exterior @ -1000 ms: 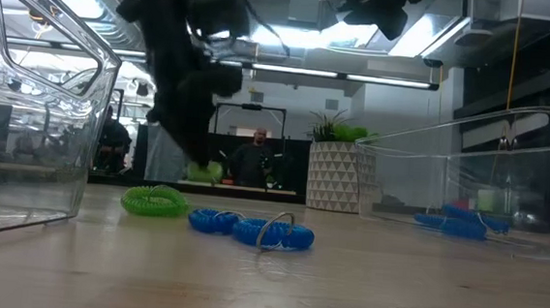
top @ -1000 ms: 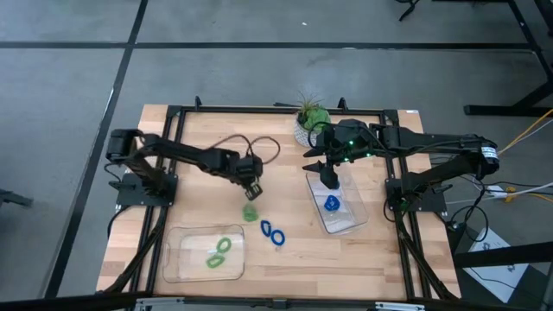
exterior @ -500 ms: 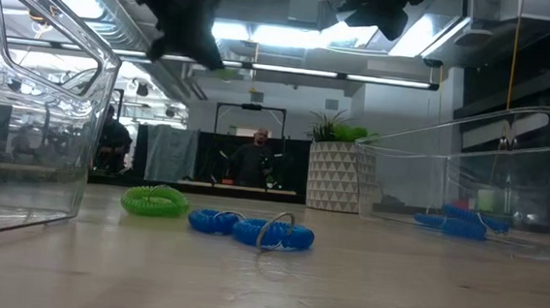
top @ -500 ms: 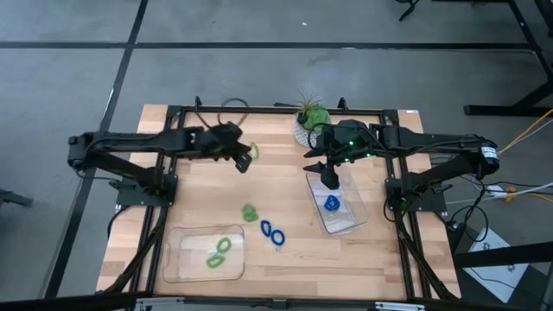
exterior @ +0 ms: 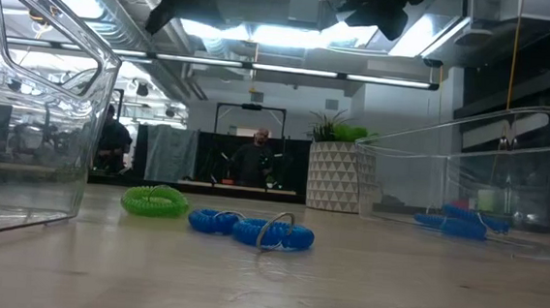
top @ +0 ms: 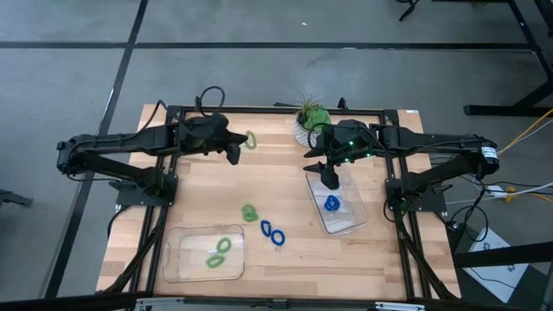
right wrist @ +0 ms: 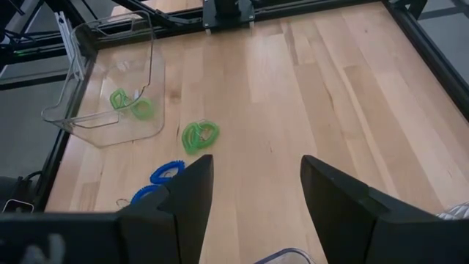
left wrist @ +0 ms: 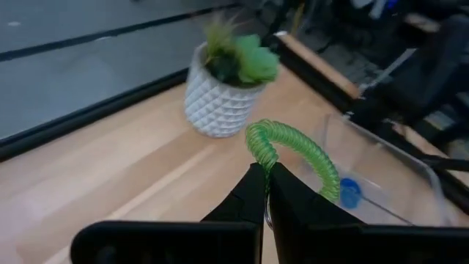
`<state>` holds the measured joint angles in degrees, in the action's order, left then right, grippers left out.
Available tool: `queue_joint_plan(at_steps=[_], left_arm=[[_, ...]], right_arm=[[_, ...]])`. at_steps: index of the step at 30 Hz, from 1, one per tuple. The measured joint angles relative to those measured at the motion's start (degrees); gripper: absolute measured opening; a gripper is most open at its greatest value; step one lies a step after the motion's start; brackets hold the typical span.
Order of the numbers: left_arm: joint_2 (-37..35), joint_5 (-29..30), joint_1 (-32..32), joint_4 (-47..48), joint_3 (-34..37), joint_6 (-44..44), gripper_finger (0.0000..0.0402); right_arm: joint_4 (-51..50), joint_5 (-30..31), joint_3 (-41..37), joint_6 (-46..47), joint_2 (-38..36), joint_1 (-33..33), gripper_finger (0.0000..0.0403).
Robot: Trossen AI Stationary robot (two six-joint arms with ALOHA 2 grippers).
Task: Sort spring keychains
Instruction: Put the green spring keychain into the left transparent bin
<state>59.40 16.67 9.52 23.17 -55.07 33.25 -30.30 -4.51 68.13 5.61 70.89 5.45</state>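
Over the far side of the surface [top: 285, 259], the left claw [top: 235, 154] pinches 1 green keychain [top: 250, 140]. Right claw [top: 330, 179] hangs wide above the blue tray [top: 350, 221]. Sorted: 2 green, 2 blue. Remaining: 1 green [top: 250, 212], 2 blue [top: 273, 233].

The bench [top: 199, 186] is pale blond wood with straight grain. A light green coil [left wrist: 292, 152] sits between black fingers [left wrist: 244, 199]. Another green coil [top: 250, 212] lies beside two bright blue ones [top: 272, 232]. The plant pot [left wrist: 218, 99] is white with a faceted triangle pattern, topped with green leaves. Both trays [top: 177, 256] are clear.
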Motion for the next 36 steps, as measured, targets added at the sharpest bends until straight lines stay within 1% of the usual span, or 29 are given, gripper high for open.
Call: queue_joint_plan(at_steps=[3, 13, 19, 23, 26, 33, 36], left_arm=[[-0.05, -3.68, 0.0, -2.58, -0.02, -2.1, 0.0004], [-0.05, -22.57, -0.04, -6.88, -0.02, -5.84, 0.0004], [-0.05, -38.36, -0.04, -10.3, -0.04, -9.4, 0.0003], [-0.05, -47.61, -0.44, -11.73, -0.07, -9.17, 0.0003], [-0.05, -52.19, -2.15, -11.88, -0.07, -9.91, 0.0003], [-0.04, -61.78, -8.76, -11.8, -0.07, -12.88, 0.0003], [-0.03, -63.71, -12.1, -11.14, -0.07, -13.04, 0.0003]], right_arm=[[0.0, 0.0, -0.01, 0.11, 0.0, 0.0, 0.0205], [0.02, 0.0, -0.01, 0.13, 0.0, 0.0, 0.0205], [0.02, -0.02, 0.01, 0.13, 0.0, -0.02, 0.0205], [0.02, -0.02, 0.01, 0.13, 0.0, -0.02, 0.0205], [0.02, -0.02, 0.01, 0.13, -0.01, 0.0, 0.0205], [0.02, -0.02, 0.01, 0.13, -0.02, 0.0, 0.0205], [0.02, -0.03, 0.01, 0.39, -0.02, -0.01, 0.0205]])
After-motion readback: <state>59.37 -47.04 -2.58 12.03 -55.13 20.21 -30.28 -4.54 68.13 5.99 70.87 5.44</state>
